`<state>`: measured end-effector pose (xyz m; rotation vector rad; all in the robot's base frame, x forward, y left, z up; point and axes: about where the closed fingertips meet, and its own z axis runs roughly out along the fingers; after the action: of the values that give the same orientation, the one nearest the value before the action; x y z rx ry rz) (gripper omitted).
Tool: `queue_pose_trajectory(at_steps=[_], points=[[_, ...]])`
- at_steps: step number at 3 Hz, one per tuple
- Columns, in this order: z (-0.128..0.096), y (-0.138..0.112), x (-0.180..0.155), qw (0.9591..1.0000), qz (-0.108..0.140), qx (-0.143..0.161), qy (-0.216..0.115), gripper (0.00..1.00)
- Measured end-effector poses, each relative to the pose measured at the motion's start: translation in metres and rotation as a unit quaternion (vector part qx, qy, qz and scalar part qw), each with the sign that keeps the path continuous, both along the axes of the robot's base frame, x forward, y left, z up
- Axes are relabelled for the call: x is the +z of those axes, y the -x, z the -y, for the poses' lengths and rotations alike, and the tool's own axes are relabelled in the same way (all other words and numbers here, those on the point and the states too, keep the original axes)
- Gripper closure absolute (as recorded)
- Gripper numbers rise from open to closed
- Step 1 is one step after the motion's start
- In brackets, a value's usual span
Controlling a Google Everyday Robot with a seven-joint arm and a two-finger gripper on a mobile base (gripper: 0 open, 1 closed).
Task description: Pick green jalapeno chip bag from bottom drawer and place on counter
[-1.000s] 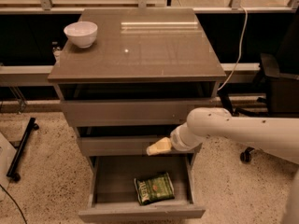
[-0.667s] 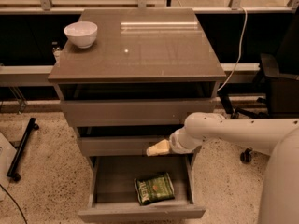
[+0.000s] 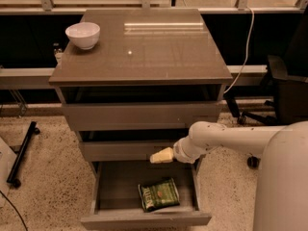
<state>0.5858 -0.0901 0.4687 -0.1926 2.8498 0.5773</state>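
1. The end effector hangs above the back of the open bottom drawer, level with the closed drawer front just over it. Its pale tip points toward the drawer's left side as seen. I cannot tell whether it is released or clenched, but it is not carrying the bag.
2. The chip bag lies flat on the drawer floor, toward the drawer's front and slightly right of its middle. It is below and in front of the end effector and clearly apart from it. Its front edge sits close against the drawer's front wall.
3. The bag is probably very light, soft and crinkly. Its film skin looks slick and would give under pressure, and the chips inside would crush easily.
4. The best hold is likely a gentle pinch across the puffed body or on the rear edge. That edge faces the drawer's back and has open floor around it, while the edge by the front wall leaves little room.
5. The bench tops the cabinet, two levels above the drawer. A white bowl stands at its far left corner.
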Motion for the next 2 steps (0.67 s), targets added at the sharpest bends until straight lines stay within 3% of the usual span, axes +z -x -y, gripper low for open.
queue_pose_trajectory(at_steps=[1,2], points=[[-0.004,0.0,-0.015,0.9996,-0.012,-0.02,-0.013,0.0],[-0.016,0.002,-0.054,0.9959,-0.05,-0.057,-0.048,0.0]])
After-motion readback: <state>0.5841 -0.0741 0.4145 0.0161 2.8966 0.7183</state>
